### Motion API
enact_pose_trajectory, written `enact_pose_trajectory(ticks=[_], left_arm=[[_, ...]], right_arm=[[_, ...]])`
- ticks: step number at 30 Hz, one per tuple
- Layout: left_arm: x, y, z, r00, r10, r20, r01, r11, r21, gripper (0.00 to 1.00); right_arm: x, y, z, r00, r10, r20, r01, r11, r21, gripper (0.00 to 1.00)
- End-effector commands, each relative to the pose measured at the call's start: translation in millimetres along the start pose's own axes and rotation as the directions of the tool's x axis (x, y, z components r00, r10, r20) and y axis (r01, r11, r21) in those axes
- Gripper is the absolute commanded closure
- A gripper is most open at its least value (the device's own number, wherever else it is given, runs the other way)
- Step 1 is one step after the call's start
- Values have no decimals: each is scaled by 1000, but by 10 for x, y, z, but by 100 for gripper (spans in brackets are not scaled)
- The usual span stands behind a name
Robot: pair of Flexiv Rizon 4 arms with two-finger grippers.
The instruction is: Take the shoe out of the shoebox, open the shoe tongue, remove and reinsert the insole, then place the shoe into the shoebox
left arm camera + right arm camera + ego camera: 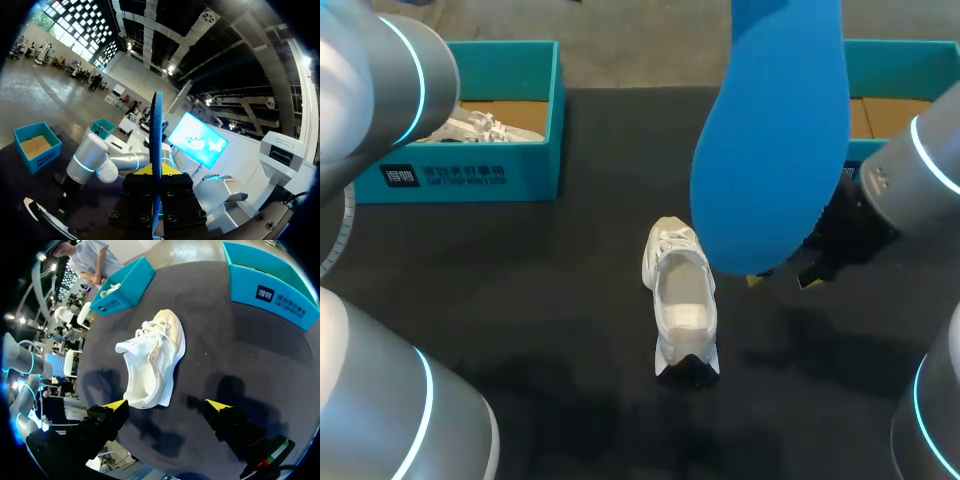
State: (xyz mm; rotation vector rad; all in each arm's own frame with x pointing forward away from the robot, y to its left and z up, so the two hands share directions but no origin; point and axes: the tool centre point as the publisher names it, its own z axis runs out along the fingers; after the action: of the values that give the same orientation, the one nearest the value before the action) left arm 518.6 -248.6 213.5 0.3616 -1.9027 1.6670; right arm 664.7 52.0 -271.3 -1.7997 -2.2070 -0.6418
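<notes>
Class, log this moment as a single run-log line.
stage: insole removed | left fingers: shut on blue foam insole, held aloft | right fingers: open, over black table beside white lace-up sneaker

Two open teal cardboard shoeboxes: the left shoebox (470, 175) and the right shoebox (905, 55). Two white lace-up shoes: one loose shoe (680, 300) on the single dark tabletop (520, 300), one boxed shoe (475, 125) in the left shoebox. One bright blue flat insole (775, 150). Two yellow-tipped end effectors: left end effector (156, 172), right end effector (167, 405).
</notes>
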Motion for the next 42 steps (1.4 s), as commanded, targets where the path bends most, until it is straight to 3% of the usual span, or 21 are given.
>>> enact_pose_trajectory(ticks=[1, 12, 17, 19, 25, 27, 36, 42], left_arm=[[-6, 7, 5, 1000, -1, 1, 1, 1000, 0, 100], [-6, 7, 5, 1000, -1, 1, 1, 1000, 0, 100], [-6, 7, 5, 1000, -1, 1, 1, 1000, 0, 100], [-6, 7, 5, 1000, -1, 1, 1, 1000, 0, 100], [-6, 7, 5, 1000, -1, 1, 1, 1000, 0, 100], [-6, 7, 5, 1000, -1, 1, 1, 1000, 0, 100], [-6, 7, 5, 1000, -1, 1, 1, 1000, 0, 100], [-6, 7, 5, 1000, -1, 1, 1, 1000, 0, 100]], right_arm=[[-1, -12, 7, 1000, 0, -2, 0, 1000, -3, 0], [-1, -12, 7, 1000, 0, -2, 0, 1000, -3, 0], [22, 83, -91, 993, 51, -109, -52, 999, -8, 0], [13, 137, -188, 980, 69, -186, -77, 996, -35, 0], [-16, 165, -336, 951, 95, -294, -127, 987, -94, 0], [-31, 160, -358, 951, 119, -285, -151, 984, -94, 0], [-72, 189, -403, 897, 135, -420, -194, 976, -100, 0], [-48, 206, -438, 887, 161, -433, -218, 972, -84, 0]])
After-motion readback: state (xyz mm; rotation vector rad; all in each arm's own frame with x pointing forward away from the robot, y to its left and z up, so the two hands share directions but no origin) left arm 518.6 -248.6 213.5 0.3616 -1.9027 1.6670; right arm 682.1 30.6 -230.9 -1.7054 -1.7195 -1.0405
